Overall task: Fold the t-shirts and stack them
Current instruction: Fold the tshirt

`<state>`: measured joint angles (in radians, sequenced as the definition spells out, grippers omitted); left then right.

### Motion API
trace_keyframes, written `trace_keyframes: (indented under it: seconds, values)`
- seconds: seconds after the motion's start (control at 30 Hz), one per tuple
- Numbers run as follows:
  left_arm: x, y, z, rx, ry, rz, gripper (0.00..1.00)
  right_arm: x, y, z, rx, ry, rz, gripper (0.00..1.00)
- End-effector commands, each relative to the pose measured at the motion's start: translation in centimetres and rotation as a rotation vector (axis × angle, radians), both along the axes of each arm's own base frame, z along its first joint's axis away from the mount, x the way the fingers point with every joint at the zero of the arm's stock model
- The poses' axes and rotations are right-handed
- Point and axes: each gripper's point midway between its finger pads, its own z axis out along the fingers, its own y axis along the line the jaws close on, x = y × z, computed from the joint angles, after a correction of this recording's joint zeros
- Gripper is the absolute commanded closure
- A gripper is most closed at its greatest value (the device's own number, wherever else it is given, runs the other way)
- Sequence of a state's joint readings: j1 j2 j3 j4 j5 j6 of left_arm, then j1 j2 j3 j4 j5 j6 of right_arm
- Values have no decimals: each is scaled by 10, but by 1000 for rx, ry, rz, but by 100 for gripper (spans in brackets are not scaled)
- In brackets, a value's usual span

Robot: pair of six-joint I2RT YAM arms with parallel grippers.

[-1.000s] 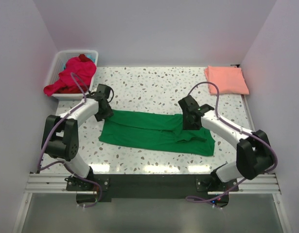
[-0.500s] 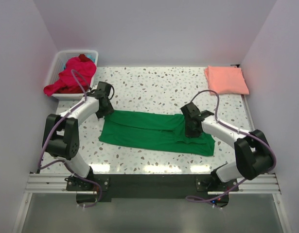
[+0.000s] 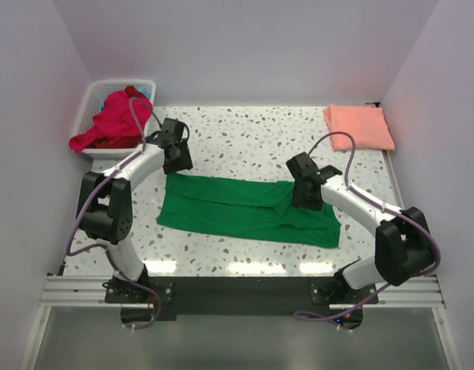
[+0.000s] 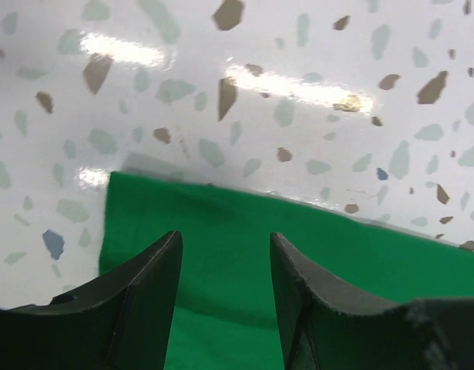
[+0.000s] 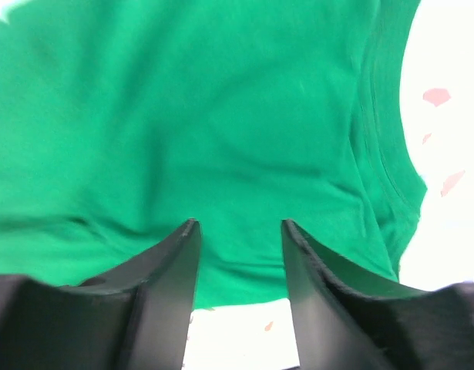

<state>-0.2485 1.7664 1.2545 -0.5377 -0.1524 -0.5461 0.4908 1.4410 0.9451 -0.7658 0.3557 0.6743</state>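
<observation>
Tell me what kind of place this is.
Probably a robot test cell for laundry folding: plain white walls box in a speckled table, two arms are bolted at its near edge, and a white basket holds crumpled shirts.

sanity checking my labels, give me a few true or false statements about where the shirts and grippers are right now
1. The green t-shirt lies spread on the table. True.
2. The salmon-pink t-shirt sits in the basket. False: it lies folded at the table's far right corner; the basket holds red shirts.
3. The left gripper is clamped on green cloth. False: its jaws stand open with nothing between them.
4. The right gripper is open above the green t-shirt. True.
</observation>
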Motion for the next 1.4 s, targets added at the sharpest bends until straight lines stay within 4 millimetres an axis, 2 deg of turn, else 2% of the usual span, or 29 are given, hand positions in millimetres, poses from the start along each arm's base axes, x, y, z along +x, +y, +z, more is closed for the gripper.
trace_keyframes:
  seconds: [0.0, 0.17, 0.47, 0.57, 0.7, 0.97, 1.23, 1.33, 1.37]
  values:
    - [5, -24, 3, 35, 15, -125, 45, 29, 0, 17, -4, -58, -99, 48]
    - [-16, -25, 0, 29, 65, -114, 43, 28, 0, 1, 42, 21, -157, 49]
    - [-57, -12, -9, 50, 144, -121, 42, 11, -27, -16, 26, 63, -273, 48]
    - [-71, -7, -23, 59, 189, -117, 41, 10, -28, -27, 44, 91, -289, 48]
    - [-80, -1, -35, 80, 219, -84, 41, 12, -25, -37, 69, 113, -301, 47]
    - [-110, 10, -55, 97, 298, -22, 40, 22, -31, -53, 100, 148, -328, 46]
    - [-137, 26, -55, 139, 345, 61, 39, 38, -40, -67, 91, 197, -309, 46]
    - [-149, 30, -55, 148, 365, 82, 39, 49, -43, -70, 78, 208, -292, 47]
    - [-152, 31, -53, 148, 365, 86, 39, 58, -41, -67, 83, 190, -282, 47]
